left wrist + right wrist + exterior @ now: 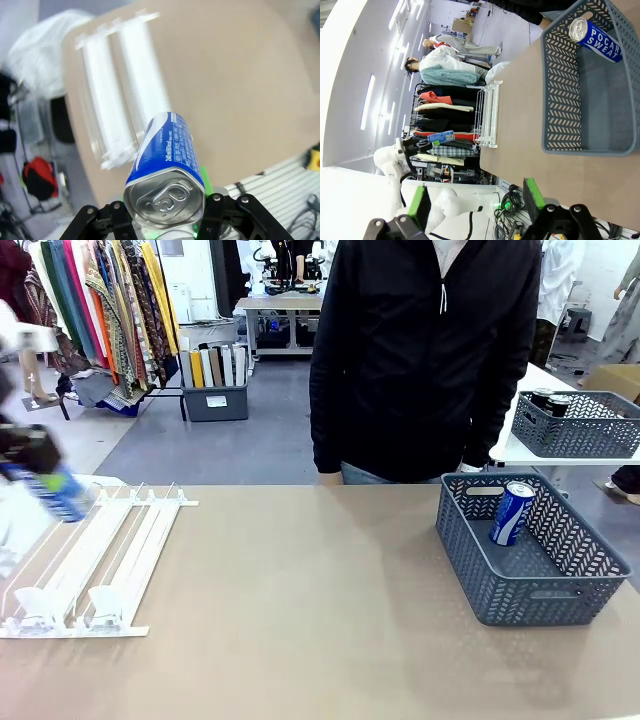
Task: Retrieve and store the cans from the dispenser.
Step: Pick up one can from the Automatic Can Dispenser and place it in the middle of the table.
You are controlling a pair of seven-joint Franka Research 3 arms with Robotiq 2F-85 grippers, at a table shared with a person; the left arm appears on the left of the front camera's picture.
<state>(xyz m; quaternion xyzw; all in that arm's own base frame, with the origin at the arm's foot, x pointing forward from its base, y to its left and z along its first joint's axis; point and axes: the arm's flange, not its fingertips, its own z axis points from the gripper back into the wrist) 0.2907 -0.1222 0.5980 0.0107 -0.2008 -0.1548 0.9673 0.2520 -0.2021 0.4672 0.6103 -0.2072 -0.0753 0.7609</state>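
Observation:
My left gripper (30, 452) hangs blurred at the far left, above the upper end of the dispenser (100, 560), shut on a blue Pocari Sweat can (60, 495). In the left wrist view the can (165, 160) lies between the fingers of the left gripper (165, 220), silver top toward the camera, with the white rails of the dispenser (120, 85) below it. A second blue can (512, 512) leans inside the grey basket (470, 570) on the right. My right gripper (475, 200) stands open and apart from the basket (560, 90) and its can (595, 37).
A person in a black top stands at the table's far edge, hands down. Behind on a white side table, another grey basket (590, 435) holds dark cans (550, 400). Bare table stretches between dispenser and basket.

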